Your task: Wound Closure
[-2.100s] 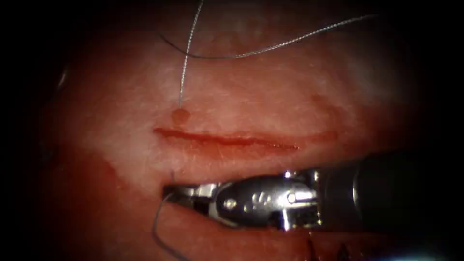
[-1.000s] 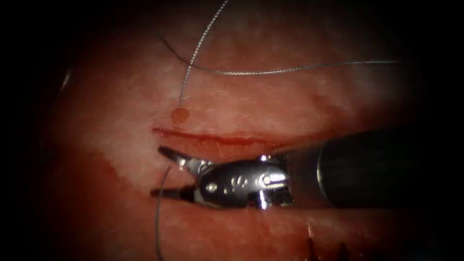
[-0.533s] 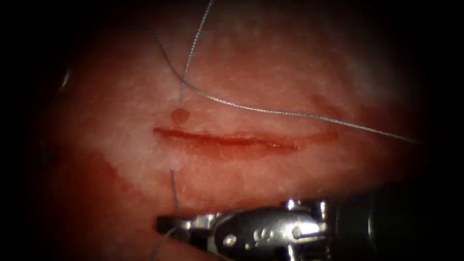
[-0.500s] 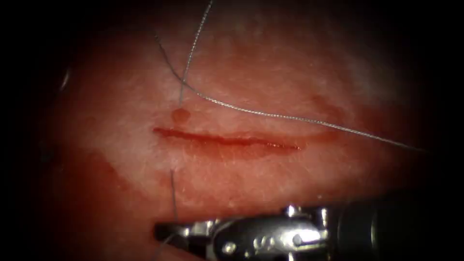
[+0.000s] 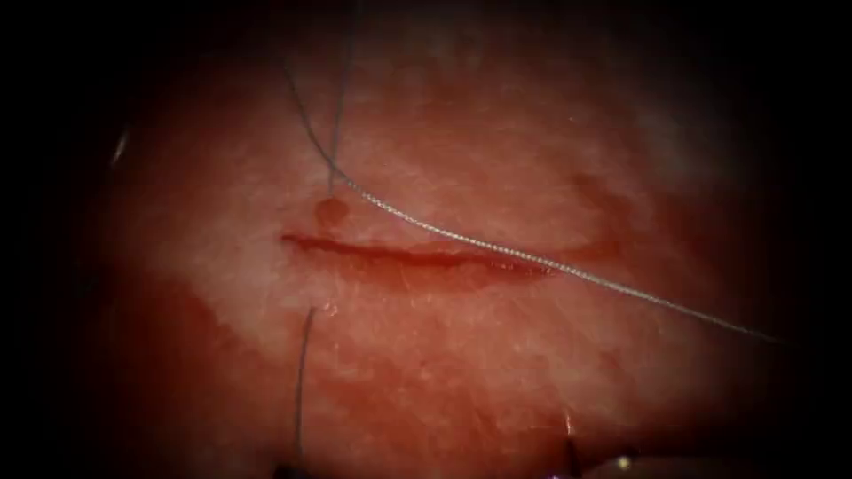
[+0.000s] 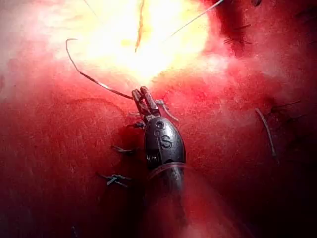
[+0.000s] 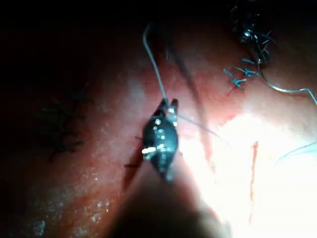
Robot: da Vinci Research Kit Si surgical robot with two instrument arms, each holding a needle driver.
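The right tool (image 7: 168, 105) pinches the thread (image 7: 154, 69), which runs off toward twelve o'clock. The left tool (image 6: 142, 94), jaws pressed together, grips the needle (image 6: 89, 77), curving toward ten o'clock.

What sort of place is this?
Likely a suturing practice bench: tissue with a cut, old knots. The left tool holds the needle by one end, seemingly outside tissue; the right tool holds thread.

Thread (image 5: 497, 248): both ends cut off by the endoscope view's dark margins. Right end effector (image 7: 168, 105): what is gripped is the thread. Needle: held in the left tool's jaws.
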